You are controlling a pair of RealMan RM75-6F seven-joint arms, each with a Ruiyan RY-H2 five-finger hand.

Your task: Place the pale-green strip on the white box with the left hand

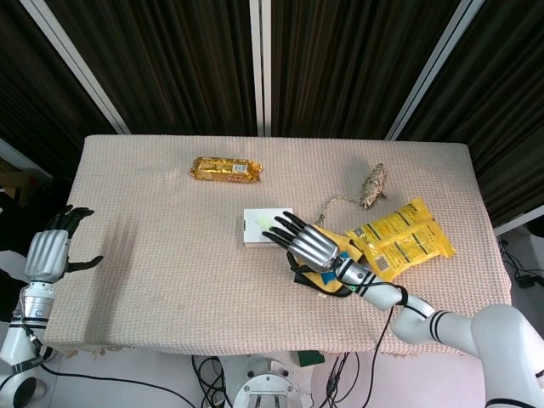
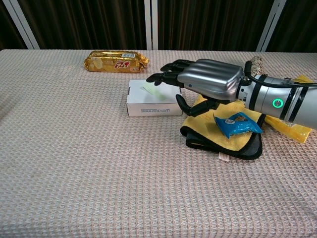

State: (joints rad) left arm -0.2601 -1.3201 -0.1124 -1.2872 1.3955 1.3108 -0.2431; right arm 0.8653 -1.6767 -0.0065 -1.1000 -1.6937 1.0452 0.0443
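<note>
Lying flat on white box (image 2: 153,99), pale-green strip (image 2: 148,89) sits near top centre. Right hand (image 2: 200,84) hovers over box's right end, fingers spread, apparently clear of strip. Left hand (image 1: 49,252) spread, holding nothing, off table's (image 1: 153,255) left edge.

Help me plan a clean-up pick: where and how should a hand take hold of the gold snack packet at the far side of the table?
Grip the gold snack packet across its short width at the middle, coming straight down from above. It lies flat, long side across the table, with bare cloth all around, so fingers can likely close on both long edges.
</note>
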